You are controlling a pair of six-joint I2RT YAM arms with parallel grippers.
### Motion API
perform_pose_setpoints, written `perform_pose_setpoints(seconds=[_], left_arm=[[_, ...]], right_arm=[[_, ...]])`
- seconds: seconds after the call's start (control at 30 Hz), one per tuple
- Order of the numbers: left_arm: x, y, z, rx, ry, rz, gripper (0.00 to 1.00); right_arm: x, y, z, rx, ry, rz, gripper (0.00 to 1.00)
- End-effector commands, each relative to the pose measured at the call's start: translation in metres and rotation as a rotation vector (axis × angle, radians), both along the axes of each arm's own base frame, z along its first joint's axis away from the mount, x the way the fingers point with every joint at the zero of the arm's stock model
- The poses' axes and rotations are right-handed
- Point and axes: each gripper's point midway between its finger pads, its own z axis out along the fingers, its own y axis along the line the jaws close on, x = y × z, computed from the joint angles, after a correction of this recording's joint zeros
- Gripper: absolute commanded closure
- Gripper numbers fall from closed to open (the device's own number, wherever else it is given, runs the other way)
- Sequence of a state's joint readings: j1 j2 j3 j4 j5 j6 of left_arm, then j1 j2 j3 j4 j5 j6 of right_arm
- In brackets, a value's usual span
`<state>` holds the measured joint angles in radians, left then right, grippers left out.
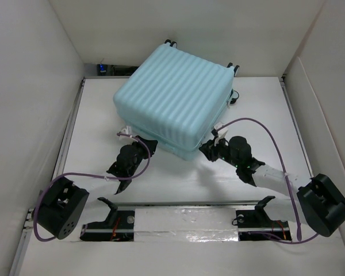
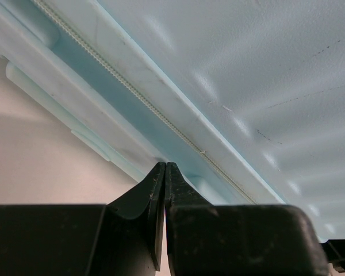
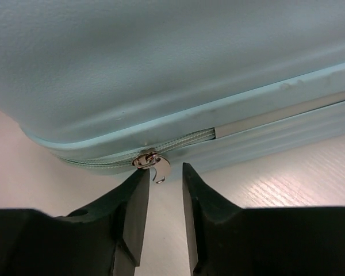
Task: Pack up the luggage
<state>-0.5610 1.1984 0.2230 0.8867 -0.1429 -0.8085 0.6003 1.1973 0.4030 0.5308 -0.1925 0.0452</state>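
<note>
luggage (image 1: 175, 103) lies flat and closed on the white bench (image 1: 98, 109), ribbed shell up. It's turned at an angle: caster wheels (image 1: 171, 42) at the far edge, one corner pointing at the arms. Zip seam (image 2: 161, 118) runs round its side. Right pincer (image 3: 164, 175): jaws parted narrowly, nothing clamped. The metal zip pull (image 3: 153, 164) hangs from the seam right at the gap, just ahead of the tips and nearer the left-hand finger (image 3: 135, 201) in the wrist view; can't tell whether it touches. This pincer sits low against the near-right side of the case, close to the near corner, with bench surface under it. Left pincer (image 2: 165, 172): fingers pressed together, nothing visible between them. Its tips point at the shell's lower edge just below the zip seam on the near-left side; can't tell if they touch the shell. From above, the two pincers flank the near corner, with the case between and beyond them. Purple cable (image 1: 264, 129) loops over the right arm.
</note>
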Motion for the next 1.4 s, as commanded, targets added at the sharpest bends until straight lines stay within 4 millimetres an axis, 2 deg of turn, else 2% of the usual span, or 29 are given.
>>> perform_pose_setpoints(seconds=[0.0,0.13,0.33,0.4,0.5,0.57,0.7,0.77,0.8,0.87,0.9,0.93,0.97,1.0,1.03,1.07,1.1,1.13,1.17,1.2,1.23,1.3,1.37], left_arm=[[-0.002,-0.011,0.004,-0.013,-0.014,-0.052,1.0],[-0.002,-0.01,0.004,-0.013,-0.012,-0.052,1.0],[-0.003,-0.01,0.003,-0.016,-0.012,-0.051,1.0],[-0.002,-0.011,0.006,-0.02,-0.017,-0.052,1.0],[0.0,-0.014,0.009,-0.023,-0.024,-0.059,1.0],[0.001,-0.015,0.012,-0.027,-0.03,-0.065,1.0],[0.004,-0.016,0.019,-0.029,-0.046,-0.059,1.0],[0.005,-0.018,0.02,-0.033,-0.046,-0.066,1.0],[0.006,-0.019,0.021,-0.036,-0.047,-0.068,1.0],[0.006,-0.021,0.021,-0.04,-0.044,-0.072,1.0],[0.007,-0.021,0.022,-0.042,-0.047,-0.072,1.0],[0.007,-0.022,0.023,-0.045,-0.049,-0.075,1.0],[0.008,-0.022,0.025,-0.045,-0.052,-0.072,1.0],[0.008,-0.022,0.026,-0.047,-0.053,-0.072,1.0],[0.008,-0.022,0.027,-0.05,-0.058,-0.07,1.0],[0.009,-0.022,0.028,-0.051,-0.059,-0.072,1.0],[0.009,-0.023,0.029,-0.056,-0.062,-0.076,1.0],[0.008,-0.024,0.027,-0.055,-0.059,-0.082,1.0],[0.006,-0.028,0.027,-0.055,-0.057,-0.094,1.0],[0.004,-0.031,0.025,-0.053,-0.055,-0.103,1.0],[0.002,-0.031,0.024,-0.052,-0.052,-0.111,1.0],[0.0,-0.031,0.022,-0.051,-0.048,-0.117,1.0],[-0.002,-0.032,0.021,-0.051,-0.048,-0.125,1.0]], right_arm=[[0.011,0.018,0.07,0.13,-0.203,0.032,0.7],[0.007,0.021,0.071,0.131,-0.205,0.04,0.78],[0.001,0.02,0.075,0.143,-0.209,0.019,0.99],[-0.003,0.023,0.073,0.141,-0.198,0.015,1.0],[-0.02,0.032,0.06,0.132,-0.145,0.028,1.0],[-0.043,0.043,0.042,0.114,-0.084,0.061,1.0],[-0.084,0.059,0.019,0.091,0.007,0.111,1.0],[-0.1,0.068,0.014,0.098,0.046,0.135,1.0],[-0.119,0.081,0.016,0.104,0.055,0.187,1.0],[-0.133,0.094,0.013,0.099,0.079,0.209,1.0],[-0.151,0.106,0.014,0.096,0.084,0.256,1.0],[-0.156,0.116,0.021,0.106,0.084,0.263,1.0],[-0.158,0.121,0.023,0.102,0.083,0.256,1.0],[-0.161,0.128,0.015,0.079,0.097,0.263,1.0],[-0.162,0.14,0.026,0.107,0.091,0.275,1.0],[-0.168,0.149,0.027,0.117,0.097,0.306,1.0],[-0.167,0.158,0.016,0.094,0.107,0.312,1.0],[-0.17,0.167,0.016,0.085,0.102,0.328,1.0],[-0.167,0.183,0.032,0.108,0.083,0.311,1.0],[-0.161,0.19,0.033,0.099,0.075,0.293,1.0],[-0.16,0.197,0.022,0.062,0.075,0.279,1.0],[-0.145,0.21,0.041,0.102,0.042,0.214,1.0],[-0.135,0.213,0.048,0.107,0.018,0.166,1.0]])
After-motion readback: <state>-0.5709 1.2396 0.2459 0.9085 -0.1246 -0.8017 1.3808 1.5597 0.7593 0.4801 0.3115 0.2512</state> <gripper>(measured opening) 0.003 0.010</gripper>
